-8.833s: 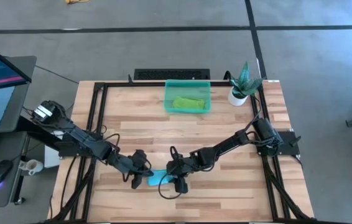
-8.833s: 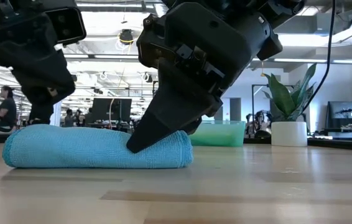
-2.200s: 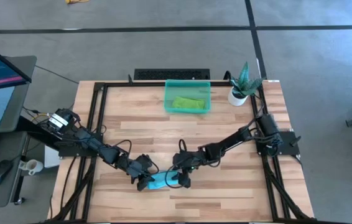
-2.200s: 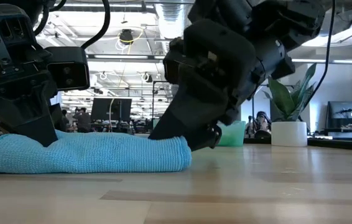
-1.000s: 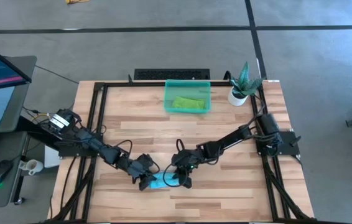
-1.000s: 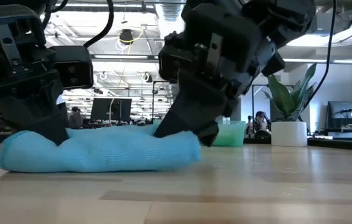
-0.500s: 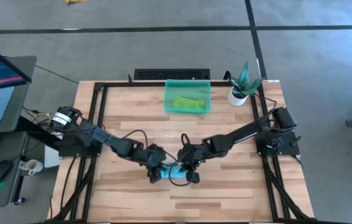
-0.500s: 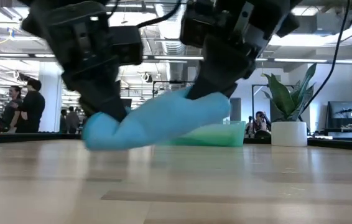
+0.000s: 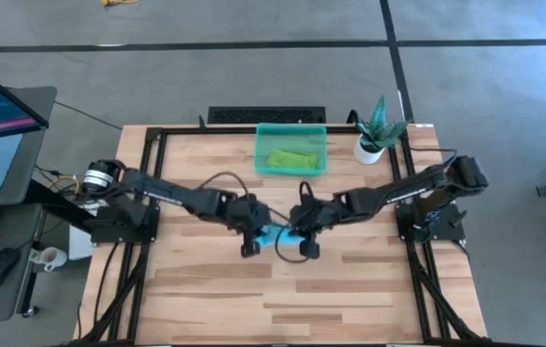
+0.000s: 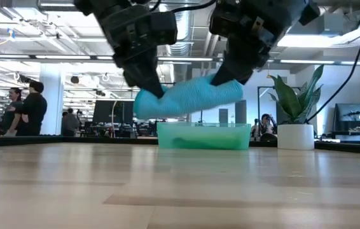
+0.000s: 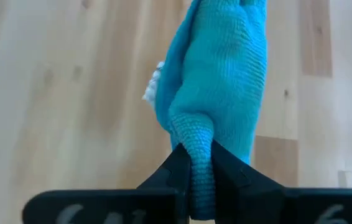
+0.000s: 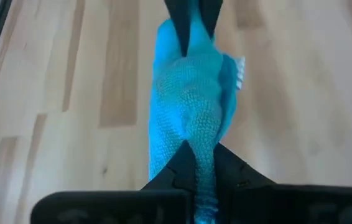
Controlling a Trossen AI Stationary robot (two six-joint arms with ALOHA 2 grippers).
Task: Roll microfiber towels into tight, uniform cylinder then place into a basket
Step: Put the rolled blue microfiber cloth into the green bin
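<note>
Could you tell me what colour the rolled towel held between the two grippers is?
Turquoise blue towel; clearest in the left wrist view.

Low view: both arms cut off at top edge; green towel (image 9: 292, 159) in basket (image 9: 290, 128) indistinct.

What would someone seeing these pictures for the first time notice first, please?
The blue towel roll hangs in the air above mid-table, pinched at one end by the left gripper and at the other by the right gripper. Beyond it, at the far edge, the basket already holds the green towel, rolled. A plant stands just right of the basket.
</note>
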